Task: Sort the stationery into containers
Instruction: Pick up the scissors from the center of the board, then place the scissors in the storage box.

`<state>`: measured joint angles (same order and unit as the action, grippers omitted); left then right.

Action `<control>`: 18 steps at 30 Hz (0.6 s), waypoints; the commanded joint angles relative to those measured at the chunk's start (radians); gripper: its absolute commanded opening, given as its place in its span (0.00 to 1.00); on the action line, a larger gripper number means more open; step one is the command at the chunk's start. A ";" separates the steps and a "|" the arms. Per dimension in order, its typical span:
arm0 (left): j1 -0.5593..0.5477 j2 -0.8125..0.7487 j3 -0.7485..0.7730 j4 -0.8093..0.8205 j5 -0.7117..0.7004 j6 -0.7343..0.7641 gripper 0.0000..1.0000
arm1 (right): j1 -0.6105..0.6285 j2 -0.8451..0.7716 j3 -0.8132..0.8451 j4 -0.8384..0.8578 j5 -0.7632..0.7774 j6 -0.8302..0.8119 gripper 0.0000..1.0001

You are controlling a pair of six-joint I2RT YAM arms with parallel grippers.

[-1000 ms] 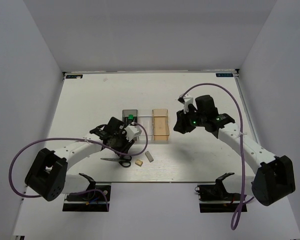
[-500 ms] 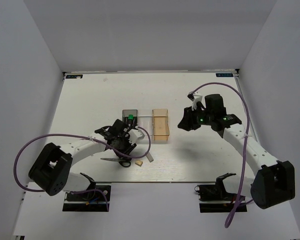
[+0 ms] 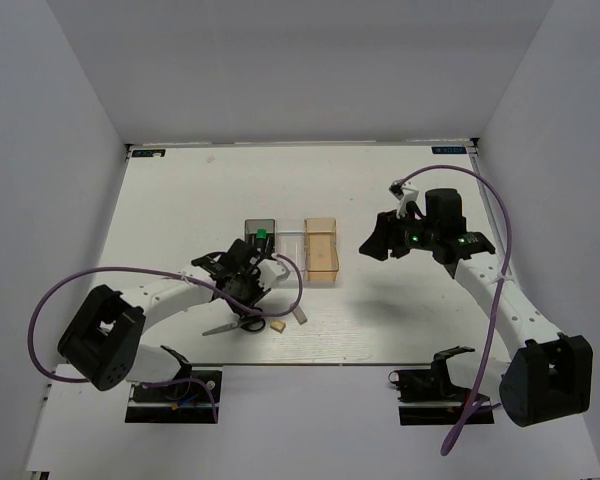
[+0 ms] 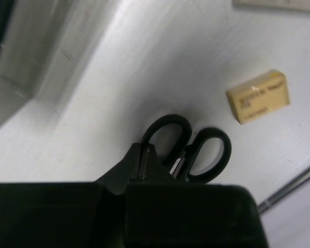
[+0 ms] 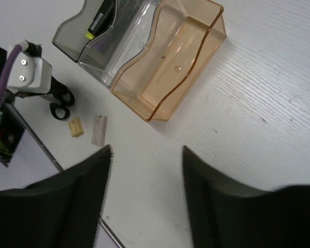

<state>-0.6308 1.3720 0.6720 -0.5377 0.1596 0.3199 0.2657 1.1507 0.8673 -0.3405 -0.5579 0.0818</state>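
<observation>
Black-handled scissors (image 4: 225, 151) lie on the white table near its front edge. My left gripper (image 4: 143, 150) is shut on the rim of their left handle loop; the blades stick out to the left of it. From above, the left gripper (image 3: 246, 303) sits over the scissors (image 3: 220, 327). A tan block (image 4: 258, 96) and a grey eraser (image 3: 299, 314) lie just right of them. The dark grey bin (image 3: 250, 226) holds a green highlighter (image 3: 263, 235); beside it stand the clear bin (image 3: 291, 240) and the amber bin (image 3: 322, 250). My right gripper (image 5: 147, 148) hangs open and empty, right of the amber bin (image 5: 168, 72).
Purple cables loop from both arms over the table's near half. The table's front edge runs close in front of the scissors (image 5: 59, 108) and tan block (image 5: 75, 127). White walls enclose the table at the back and both sides.
My left gripper came down on the scissors' handles and shut, and the blades swung toward the front left. My right arm drew back to the right and its jaws widened.
</observation>
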 commanded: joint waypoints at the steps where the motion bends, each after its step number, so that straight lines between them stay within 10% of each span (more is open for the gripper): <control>1: -0.015 -0.109 0.041 -0.093 0.032 -0.041 0.00 | -0.017 -0.026 -0.007 0.023 -0.046 -0.004 0.68; 4: -0.015 -0.187 0.109 -0.122 0.103 -0.096 0.00 | -0.022 -0.019 0.001 0.008 -0.053 -0.024 0.74; 8: -0.015 -0.237 0.256 -0.096 0.138 -0.204 0.00 | -0.030 -0.019 0.006 0.000 -0.047 -0.024 0.20; 18: -0.021 0.099 0.602 0.102 -0.464 -0.734 0.00 | -0.054 -0.023 -0.005 0.006 -0.019 -0.007 0.23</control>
<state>-0.6415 1.3827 1.1980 -0.4793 -0.0566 -0.1944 0.2222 1.1488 0.8673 -0.3481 -0.5785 0.0719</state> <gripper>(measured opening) 0.022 0.228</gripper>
